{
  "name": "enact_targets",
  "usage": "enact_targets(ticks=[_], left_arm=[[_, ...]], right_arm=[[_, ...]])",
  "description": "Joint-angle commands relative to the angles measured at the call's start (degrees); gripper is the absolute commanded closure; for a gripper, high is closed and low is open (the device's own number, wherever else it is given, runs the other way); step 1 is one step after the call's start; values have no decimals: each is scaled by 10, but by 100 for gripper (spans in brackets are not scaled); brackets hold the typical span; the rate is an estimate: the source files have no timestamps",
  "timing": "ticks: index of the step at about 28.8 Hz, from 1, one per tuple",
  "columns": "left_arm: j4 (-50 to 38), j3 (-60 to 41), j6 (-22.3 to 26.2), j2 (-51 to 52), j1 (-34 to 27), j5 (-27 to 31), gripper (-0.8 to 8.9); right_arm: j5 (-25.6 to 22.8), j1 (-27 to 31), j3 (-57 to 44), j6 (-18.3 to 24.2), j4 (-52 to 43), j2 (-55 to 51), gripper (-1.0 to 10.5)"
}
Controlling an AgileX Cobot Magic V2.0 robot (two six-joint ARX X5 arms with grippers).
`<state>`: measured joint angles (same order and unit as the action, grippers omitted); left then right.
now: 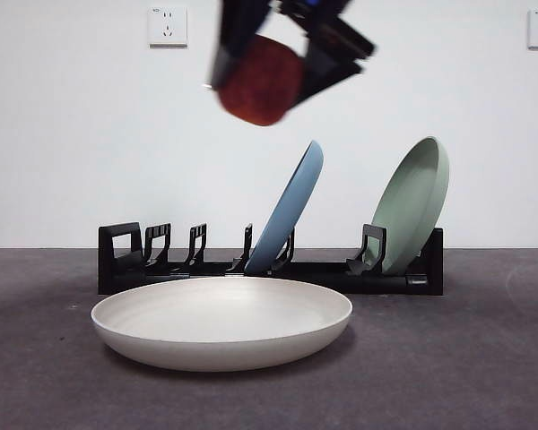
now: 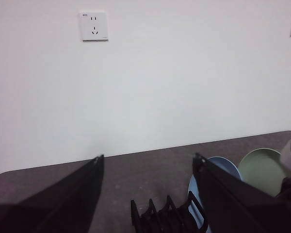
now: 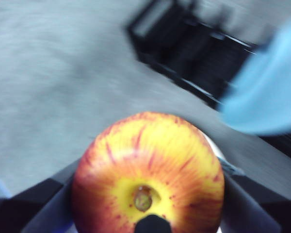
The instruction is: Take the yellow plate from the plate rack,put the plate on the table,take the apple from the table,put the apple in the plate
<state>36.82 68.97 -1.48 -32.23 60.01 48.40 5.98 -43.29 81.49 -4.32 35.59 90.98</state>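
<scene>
- So I've got the apple (image 1: 262, 81) pinched between the two jaws of my right gripper (image 1: 267, 67), way up in the air above the table (image 1: 484, 358). Wrist cam shows the stem dip facing the camera, a jaw pressed on each flank, so it's a side squeeze across the widest bit. My guess is that's the grip least likely to let a round thing roll out.
- The yellow plate (image 1: 221, 322) is already lying flat on the table, open side up, just in front of the plate rack (image 1: 269, 264). Nothing in it yet. So the plate half looks done, and this is the carry-the-apple bit.
- I'm holding high for a reason, I reckon: the light blue plate (image 1: 291, 210) and the pale green plate (image 1: 417, 206) stand leaning in their rack slots, and the blue one's rim pokes up not far below the apple. Going low back there would risk clipping it.
- From the front cam, the apple hangs roughly over the plate's right half. How far back it sits I can't really tell.
- My left gripper (image 2: 148, 187) is parked off to the side, jaws spread apart with nothing between them, just staring at the wall and the rack's end.
- Next up, as I see it: line up over the plate's middle, go down close, then let go gently so the apple doesn't bounce or roll off the shallow rim.
</scene>
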Motion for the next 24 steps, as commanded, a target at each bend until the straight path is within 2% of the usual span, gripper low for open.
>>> enact_targets(ticks=[1, 12, 17, 19, 22, 24], left_arm=[[4, -2, 7, 2, -1, 0, 500], [22, -2, 7, 2, -1, 0, 500], [38, -2, 6, 2, -1, 0, 500], [42, -2, 6, 2, -1, 0, 500], [47, -2, 6, 2, -1, 0, 500], [51, -2, 5, 2, -1, 0, 500]], right_arm=[[-2, -18, 25, -5, 2, 45, 959], [-3, -37, 34, -5, 40, 231, 959], [-4, -37, 34, -5, 41, 257, 958], [-3, -38, 34, -2, 41, 257, 922], [-3, -41, 34, -1, 44, 257, 729], [-4, -40, 34, -1, 50, 257, 536]])
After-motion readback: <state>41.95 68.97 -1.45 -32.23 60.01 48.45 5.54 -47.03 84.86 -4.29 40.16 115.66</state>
